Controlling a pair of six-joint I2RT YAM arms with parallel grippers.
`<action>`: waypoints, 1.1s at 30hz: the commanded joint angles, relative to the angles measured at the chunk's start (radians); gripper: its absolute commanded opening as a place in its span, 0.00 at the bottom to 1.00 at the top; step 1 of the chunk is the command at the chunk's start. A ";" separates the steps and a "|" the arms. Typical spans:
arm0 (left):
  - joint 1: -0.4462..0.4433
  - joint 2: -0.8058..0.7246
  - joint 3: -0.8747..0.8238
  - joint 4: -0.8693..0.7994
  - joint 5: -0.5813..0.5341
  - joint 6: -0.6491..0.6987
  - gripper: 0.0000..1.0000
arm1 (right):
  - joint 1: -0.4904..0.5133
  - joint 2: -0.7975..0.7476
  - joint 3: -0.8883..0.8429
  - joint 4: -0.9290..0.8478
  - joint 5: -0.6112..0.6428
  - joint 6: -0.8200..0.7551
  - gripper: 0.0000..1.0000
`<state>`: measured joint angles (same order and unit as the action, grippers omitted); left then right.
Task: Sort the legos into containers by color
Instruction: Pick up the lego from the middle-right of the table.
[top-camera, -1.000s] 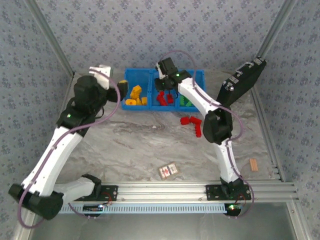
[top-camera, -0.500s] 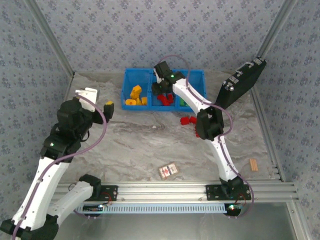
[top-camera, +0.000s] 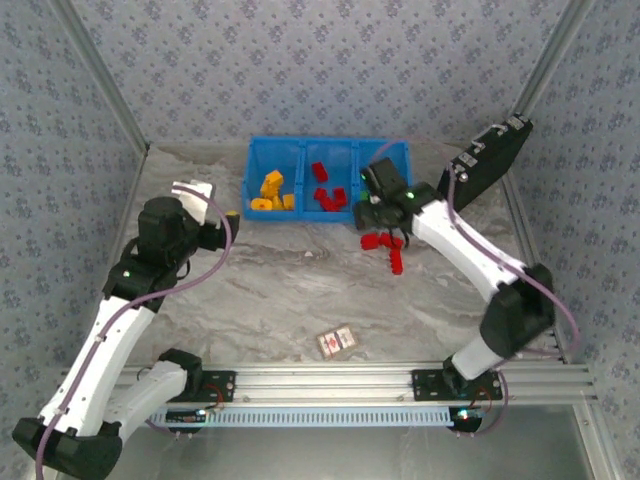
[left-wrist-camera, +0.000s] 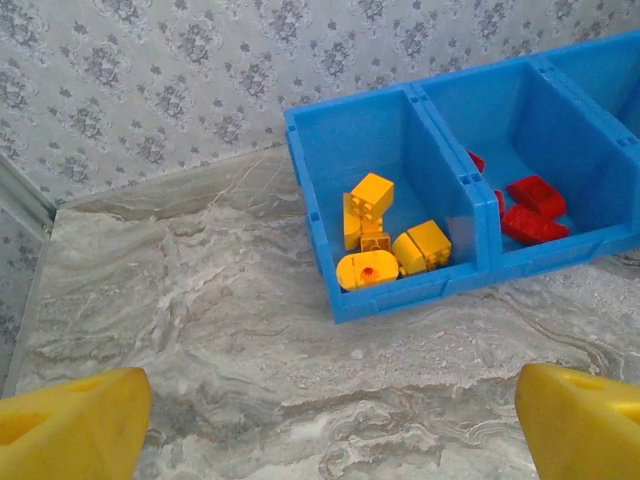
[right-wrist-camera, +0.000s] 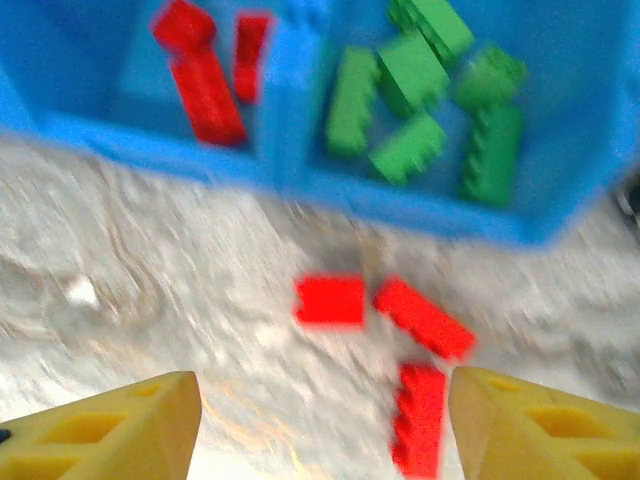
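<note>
The blue bin (top-camera: 300, 150) stands at the back of the table. Yellow legos (left-wrist-camera: 385, 240) fill its left compartment, red legos (top-camera: 326, 190) the middle one, and green legos (right-wrist-camera: 430, 100) the right one. Three red legos (right-wrist-camera: 423, 317) lie loose on the marble table just in front of the bin (right-wrist-camera: 290, 170). My right gripper (right-wrist-camera: 320, 420) hovers above them, open and empty, seen from above at the right gripper (top-camera: 385, 222). My left gripper (left-wrist-camera: 335, 430) is open and empty over bare table left of the bin (left-wrist-camera: 400, 300), seen from above at the left gripper (top-camera: 228, 225).
A black rectangular device (top-camera: 490, 165) leans at the back right. A small red-and-white card box (top-camera: 337, 341) lies near the front rail, and a small tan piece (top-camera: 508, 329) by the right rail. Patterned walls close in the table.
My right gripper pulled back from the middle compartment to above the loose red legos and opened. My left gripper moved lower and a little toward the front, staying left of the bin.
</note>
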<state>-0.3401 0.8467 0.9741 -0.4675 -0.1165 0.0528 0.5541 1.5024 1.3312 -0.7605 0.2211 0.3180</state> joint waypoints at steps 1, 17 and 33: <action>0.006 -0.014 -0.031 0.057 0.043 0.019 0.94 | -0.010 -0.087 -0.181 -0.058 0.047 0.128 0.72; 0.009 0.034 -0.038 0.066 0.057 0.005 0.95 | -0.110 -0.117 -0.437 0.114 -0.078 0.178 0.78; 0.012 0.046 -0.043 0.050 0.036 0.021 0.95 | -0.169 0.114 -0.367 0.231 -0.131 0.109 0.50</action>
<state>-0.3355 0.8932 0.9302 -0.4229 -0.0753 0.0601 0.3939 1.5883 0.9302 -0.5461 0.1028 0.4458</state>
